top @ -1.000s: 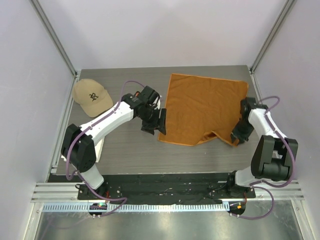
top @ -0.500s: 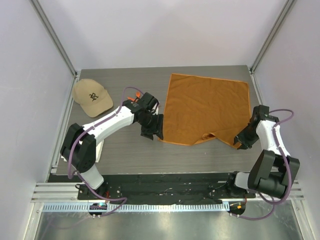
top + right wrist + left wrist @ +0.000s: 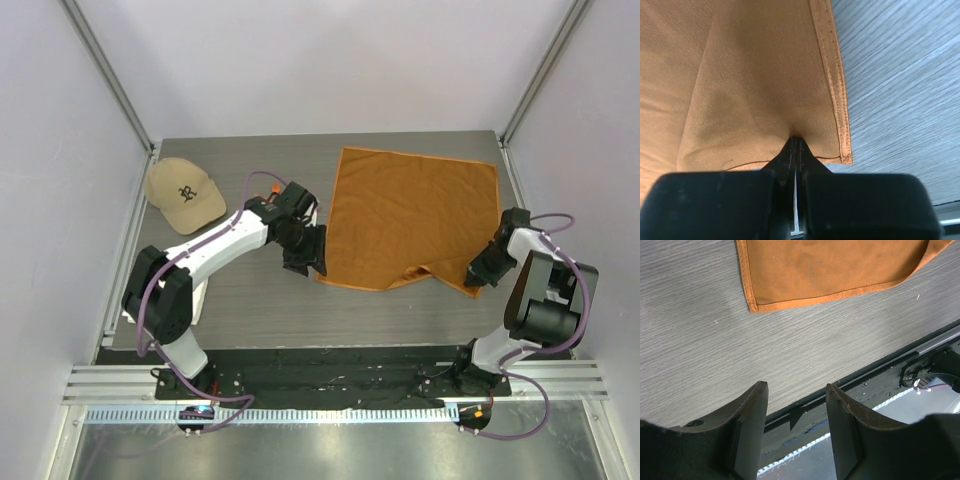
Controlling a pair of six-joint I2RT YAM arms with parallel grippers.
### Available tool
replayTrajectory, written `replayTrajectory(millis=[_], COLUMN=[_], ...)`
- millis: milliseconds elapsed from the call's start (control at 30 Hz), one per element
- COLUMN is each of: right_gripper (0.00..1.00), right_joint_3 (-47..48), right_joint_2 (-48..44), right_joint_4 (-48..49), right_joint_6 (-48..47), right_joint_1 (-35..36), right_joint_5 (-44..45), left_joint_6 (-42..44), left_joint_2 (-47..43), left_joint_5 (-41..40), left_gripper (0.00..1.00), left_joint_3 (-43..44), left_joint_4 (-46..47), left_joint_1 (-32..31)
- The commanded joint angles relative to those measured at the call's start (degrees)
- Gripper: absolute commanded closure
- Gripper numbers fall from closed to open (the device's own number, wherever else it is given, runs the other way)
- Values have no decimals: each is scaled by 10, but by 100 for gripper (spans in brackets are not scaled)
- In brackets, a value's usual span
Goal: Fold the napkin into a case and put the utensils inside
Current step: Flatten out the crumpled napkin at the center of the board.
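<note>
Right wrist shows the right gripper (image 3: pixel 795 144) pinching a corner of the napkin (image 3: pixel 755 75), apparently for folding; the left gripper (image 3: pixel 796 407) gapes empty nearby.

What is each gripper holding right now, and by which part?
The right gripper pinches the napkin just inside its near right corner, by the hemmed edge. The left gripper is open and holds nothing.

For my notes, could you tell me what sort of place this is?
Probably a robotics lab test cell: white walls on aluminium posts enclose a grey table, with two robot arms bolted at its edge.
</note>
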Motion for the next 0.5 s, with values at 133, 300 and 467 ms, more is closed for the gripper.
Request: replayTrajectory(millis=[133,300,467], right_gripper=[99,98,82], right_joint_3=[-50,-58,-4], right_joint_2=[-27,-55,-120], right_joint_4=[-5,-118,-161], right_joint_6=[47,110,70], right_joint_1=[-24,-41,-48], right_joint_5=[92,123,120], left_joint_6=[9,10,16], left_joint_2=[-17,-19,-28], left_joint_5=[3,8,9], left_gripper=[46,47,47], left_joint_3=[-2,-3,-7], left_joint_4=[5,7,3], left_joint_1=[9,10,11])
